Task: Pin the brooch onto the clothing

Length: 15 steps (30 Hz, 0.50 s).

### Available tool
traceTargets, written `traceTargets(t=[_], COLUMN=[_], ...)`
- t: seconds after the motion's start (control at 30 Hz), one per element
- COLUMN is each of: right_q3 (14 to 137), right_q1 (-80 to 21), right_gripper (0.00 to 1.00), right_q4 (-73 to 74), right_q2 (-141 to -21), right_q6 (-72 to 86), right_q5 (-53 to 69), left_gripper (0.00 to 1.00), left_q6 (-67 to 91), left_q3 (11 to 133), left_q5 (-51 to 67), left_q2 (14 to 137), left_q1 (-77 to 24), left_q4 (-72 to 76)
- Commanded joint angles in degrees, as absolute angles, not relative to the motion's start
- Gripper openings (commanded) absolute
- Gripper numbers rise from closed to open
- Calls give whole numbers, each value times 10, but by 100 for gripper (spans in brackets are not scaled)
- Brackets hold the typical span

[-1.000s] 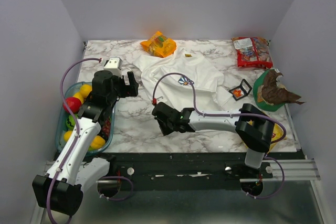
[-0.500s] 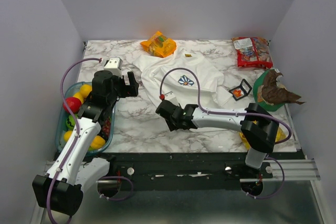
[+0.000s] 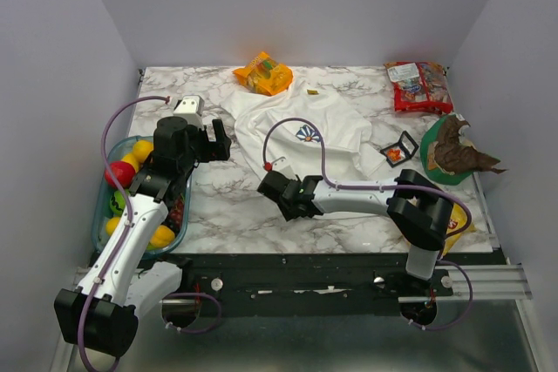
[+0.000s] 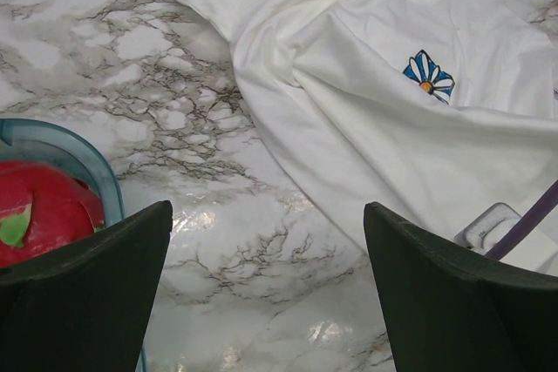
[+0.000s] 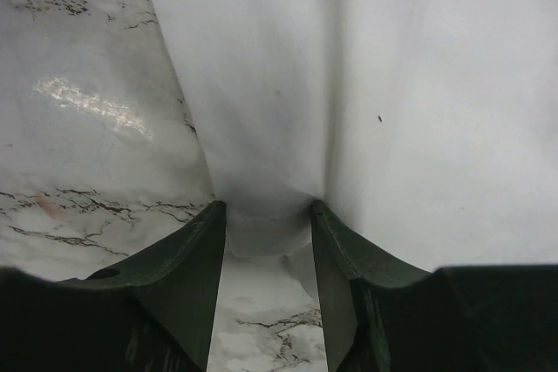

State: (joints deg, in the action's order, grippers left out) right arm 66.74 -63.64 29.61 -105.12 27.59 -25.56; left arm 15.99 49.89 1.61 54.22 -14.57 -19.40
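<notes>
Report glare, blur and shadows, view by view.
Top external: even light, sharp, only soft shadows on the marble table. Left wrist: small glare patches on the marble, T-shirt crisp. Right wrist: one glare streak, own fingers dark and soft-edged.

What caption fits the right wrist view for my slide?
Open right end effector straddling the hem of the shirt on the table.
</notes>
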Motion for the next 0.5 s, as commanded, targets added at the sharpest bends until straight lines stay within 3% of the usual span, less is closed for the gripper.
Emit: traceTargets(t=[0.0, 0.1, 0.47], right_q3=[651, 650, 694], right_q1=[-636, -636, -642], right_gripper=[44, 36, 32], right_q4=[289, 290, 349], right_q2=[-1062, -1058, -1032], right_q6=[286, 292, 294], right_q5=[-240, -239, -252], left_gripper=[99, 99, 99], left_q6=[165, 165, 170], left_q3=[508, 508, 509], left_q5=[28, 29, 34], left_q2=[543, 543, 550], left_q1=[-142, -142, -142], left_q4=[-192, -192, -193])
